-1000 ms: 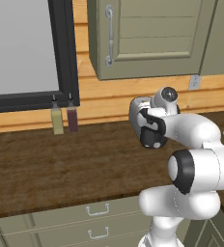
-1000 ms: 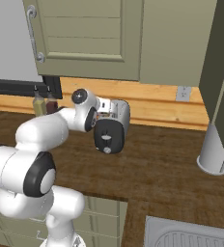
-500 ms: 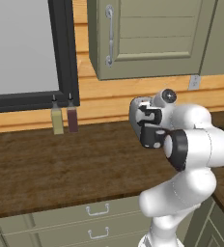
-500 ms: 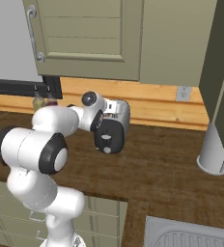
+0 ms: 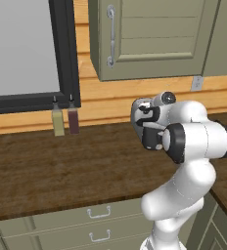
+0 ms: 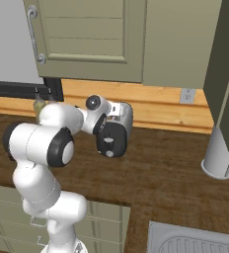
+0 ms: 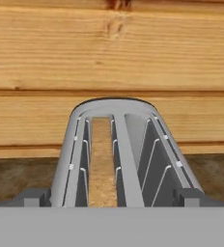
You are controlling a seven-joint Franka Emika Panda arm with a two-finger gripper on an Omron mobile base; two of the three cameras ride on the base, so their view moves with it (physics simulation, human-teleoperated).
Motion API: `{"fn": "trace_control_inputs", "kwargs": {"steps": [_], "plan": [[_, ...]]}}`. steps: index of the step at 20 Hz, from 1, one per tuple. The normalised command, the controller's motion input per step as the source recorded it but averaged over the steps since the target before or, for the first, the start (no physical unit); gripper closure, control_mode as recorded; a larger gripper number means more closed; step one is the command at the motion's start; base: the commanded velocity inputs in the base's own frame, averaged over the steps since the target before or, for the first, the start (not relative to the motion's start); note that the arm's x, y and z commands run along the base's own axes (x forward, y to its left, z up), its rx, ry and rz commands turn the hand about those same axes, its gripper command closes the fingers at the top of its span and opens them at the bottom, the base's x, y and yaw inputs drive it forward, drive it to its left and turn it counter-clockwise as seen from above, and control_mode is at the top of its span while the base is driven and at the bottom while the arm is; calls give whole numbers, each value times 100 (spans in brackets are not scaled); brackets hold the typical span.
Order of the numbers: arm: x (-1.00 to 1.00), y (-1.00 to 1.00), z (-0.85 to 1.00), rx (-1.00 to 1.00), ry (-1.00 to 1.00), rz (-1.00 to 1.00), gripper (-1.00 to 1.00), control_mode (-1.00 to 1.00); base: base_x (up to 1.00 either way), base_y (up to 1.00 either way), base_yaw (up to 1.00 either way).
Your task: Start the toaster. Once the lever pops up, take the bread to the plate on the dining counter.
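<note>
The toaster (image 7: 115, 144) lies straight ahead in the hand view, its silver-grey top and two slots running away toward the wood-plank wall. The bread (image 7: 101, 166) stands as a tan strip down in the left slot. My gripper (image 7: 112, 198) is open at the toaster's near end, one dark fingertip (image 7: 34, 198) on each side of the body. The toaster (image 5: 141, 108) stands on the dark wood counter against the wall, its black end panel (image 6: 111, 140) facing the base, with my forearm right beside it. The plate and the dining counter are out of view.
Two small bottles (image 5: 59, 122) (image 5: 74, 120) stand by the dark window frame to the left. A grey-green wall cabinet (image 5: 149, 39) hangs overhead. A white cylinder (image 6: 217, 154) stands at the right, a sink (image 6: 195, 242) lies near the front, and drawers (image 5: 98, 213) run below the counter.
My elbow has swung up and in toward the toaster while the hand stays at the toaster's end. The jaws remain open and the toaster has not moved.
</note>
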Motion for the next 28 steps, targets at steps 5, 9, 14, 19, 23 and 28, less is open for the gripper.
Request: {"fn": "trace_control_inputs", "kwargs": {"steps": [5, 9, 14, 19, 23, 28], "plan": [[20, 0, 0, 0, 0, 0, -100, -100, 0, 0, 0], [16, 0, 0, 0, 1, 0, -100, -100, 0, 0, 0], [5, 0, -5, 0, 6, 0, -100, -100, 0, 0, 0], [0, 0, -4, 0, 4, 0, -100, -100, 0, 0, 0], [0, 0, 0, 0, 0, 1, -100, -100, 0, 0, 0], [0, 0, 0, 0, 0, 1, -100, -100, 0, 0, 0]]}}
